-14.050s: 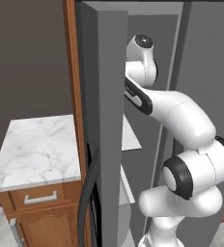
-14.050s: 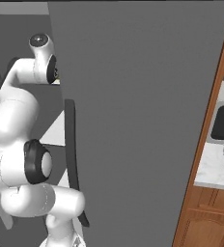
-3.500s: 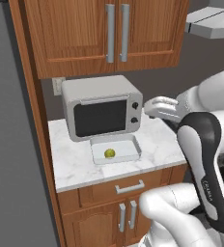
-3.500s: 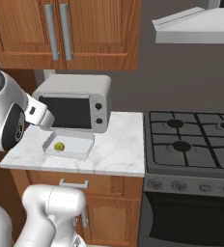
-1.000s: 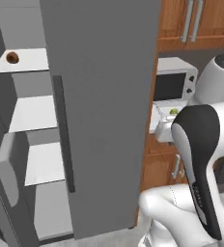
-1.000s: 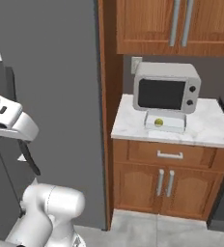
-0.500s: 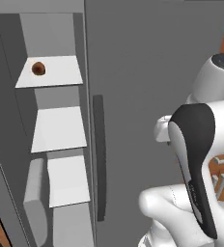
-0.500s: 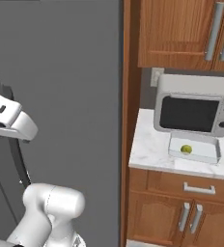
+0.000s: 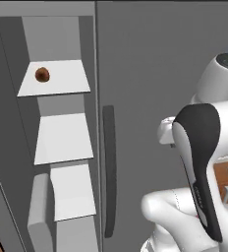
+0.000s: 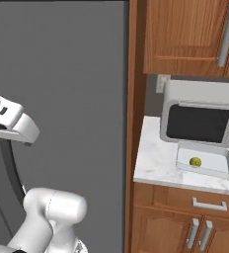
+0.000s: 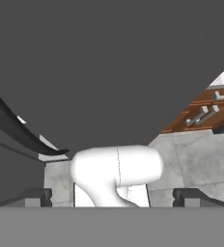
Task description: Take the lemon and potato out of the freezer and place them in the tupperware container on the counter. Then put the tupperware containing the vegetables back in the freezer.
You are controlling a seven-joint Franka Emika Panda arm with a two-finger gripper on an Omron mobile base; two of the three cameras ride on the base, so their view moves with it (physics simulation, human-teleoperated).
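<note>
One potato in freezer; one lemon in tupperware container

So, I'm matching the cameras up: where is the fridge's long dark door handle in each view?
Left base view: door handle upright, just left of centre, lower half.
Right base view: lower left, partly behind the white arm.
Hand view: probably the dark curved band at left.
Shared landmark: the flat grey fridge door.

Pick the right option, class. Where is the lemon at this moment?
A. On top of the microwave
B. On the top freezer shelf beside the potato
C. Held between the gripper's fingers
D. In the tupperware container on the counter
D: the lemon lies in the tupperware container on the counter, in front of the microwave.
</note>
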